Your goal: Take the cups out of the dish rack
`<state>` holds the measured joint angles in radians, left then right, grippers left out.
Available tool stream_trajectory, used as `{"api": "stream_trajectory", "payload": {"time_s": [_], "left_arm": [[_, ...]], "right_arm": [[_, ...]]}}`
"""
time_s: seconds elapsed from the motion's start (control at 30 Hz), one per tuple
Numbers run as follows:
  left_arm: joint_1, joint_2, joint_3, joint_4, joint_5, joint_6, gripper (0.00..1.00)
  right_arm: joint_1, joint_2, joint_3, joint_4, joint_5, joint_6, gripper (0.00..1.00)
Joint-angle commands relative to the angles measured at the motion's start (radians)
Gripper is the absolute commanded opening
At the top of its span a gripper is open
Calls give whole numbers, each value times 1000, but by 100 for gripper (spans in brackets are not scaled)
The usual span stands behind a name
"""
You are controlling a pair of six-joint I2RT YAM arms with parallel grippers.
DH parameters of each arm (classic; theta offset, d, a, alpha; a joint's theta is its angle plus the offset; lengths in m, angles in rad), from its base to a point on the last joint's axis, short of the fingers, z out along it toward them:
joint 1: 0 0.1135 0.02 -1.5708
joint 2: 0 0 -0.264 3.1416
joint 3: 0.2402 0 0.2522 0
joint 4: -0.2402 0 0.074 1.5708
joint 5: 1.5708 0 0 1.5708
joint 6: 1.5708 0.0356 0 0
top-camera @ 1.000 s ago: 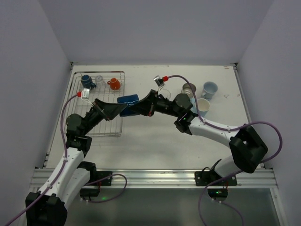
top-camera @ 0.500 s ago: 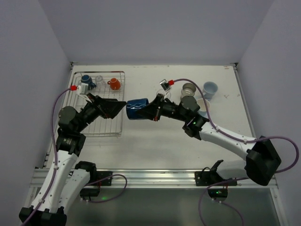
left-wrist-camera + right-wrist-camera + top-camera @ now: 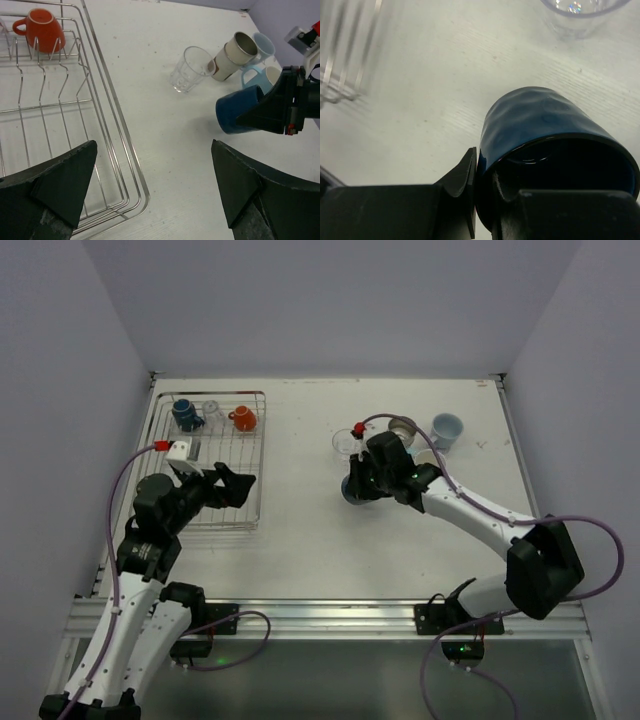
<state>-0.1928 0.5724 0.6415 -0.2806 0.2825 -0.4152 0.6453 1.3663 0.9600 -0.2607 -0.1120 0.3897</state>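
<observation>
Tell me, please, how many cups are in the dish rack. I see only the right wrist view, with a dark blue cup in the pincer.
Observer: Three: a blue mug, a clear glass and an orange mug, all at the far end of the dish rack.
Operator: Is the left pincer busy with one of them?
Observer: No. It is open and empty, over the rack's near right corner.
Operator: What is beyond the table glass at my top edge?
Observer: A group of cups further right: a grey metallic cup, a light blue cup and a cream cup.
</observation>
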Motion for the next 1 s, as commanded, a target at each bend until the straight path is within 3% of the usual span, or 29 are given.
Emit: {"api": "stream_trajectory", "payload": {"time_s": [0.0,0.27,0.47,0.57,0.83,0.87,0.97], "left_arm": [[-11,0,4,-14,-51,62,100],[-16,-8,1,-34,-108,72,100],[-16,23,9,-31,-140,72,100],[-13,50,15,-34,-157,73,100],[-14,147,47,-58,-215,58,100],[-14,158,69,-61,-218,55,100],[-14,204,116,-60,-258,29,100]], "right_arm": [[8,66,109,-68,110,-167,0],[8,290,241,-135,285,-233,0],[7,350,264,-175,314,-236,0],[7,364,267,-190,301,-227,6],[7,277,247,-199,275,-183,45],[7,258,238,-195,262,-177,56],[10,183,211,-183,242,-161,68]]}}
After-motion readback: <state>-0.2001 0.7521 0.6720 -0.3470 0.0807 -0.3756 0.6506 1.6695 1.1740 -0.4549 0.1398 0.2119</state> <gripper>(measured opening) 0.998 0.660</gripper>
